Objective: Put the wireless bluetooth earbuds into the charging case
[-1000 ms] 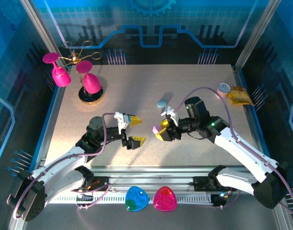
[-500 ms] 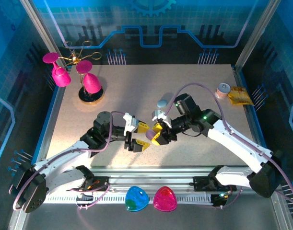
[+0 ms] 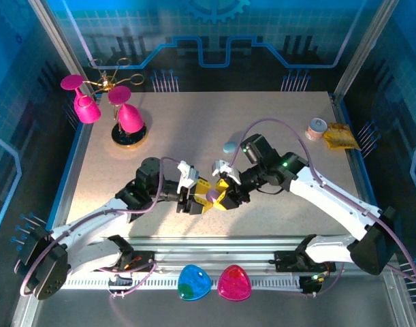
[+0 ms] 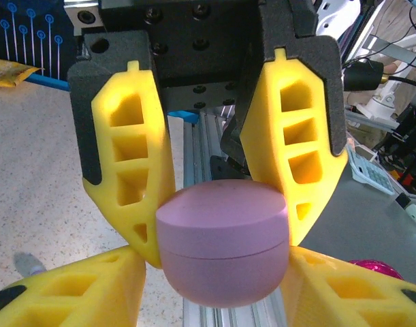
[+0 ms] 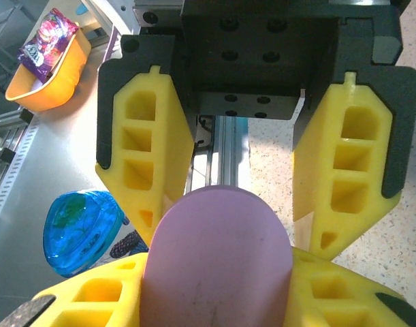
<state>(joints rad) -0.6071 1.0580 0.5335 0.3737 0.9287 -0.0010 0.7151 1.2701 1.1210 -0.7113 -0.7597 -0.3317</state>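
Purple charging case (image 4: 221,248) between facing claws; left claw (image 4: 221,240) part open around it, right claw (image 5: 236,238) clamped on it

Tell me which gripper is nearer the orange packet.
Right. The right gripper is mid-table, left of the packet; the left gripper meets it there from farther left, only the right closed on the purple case.
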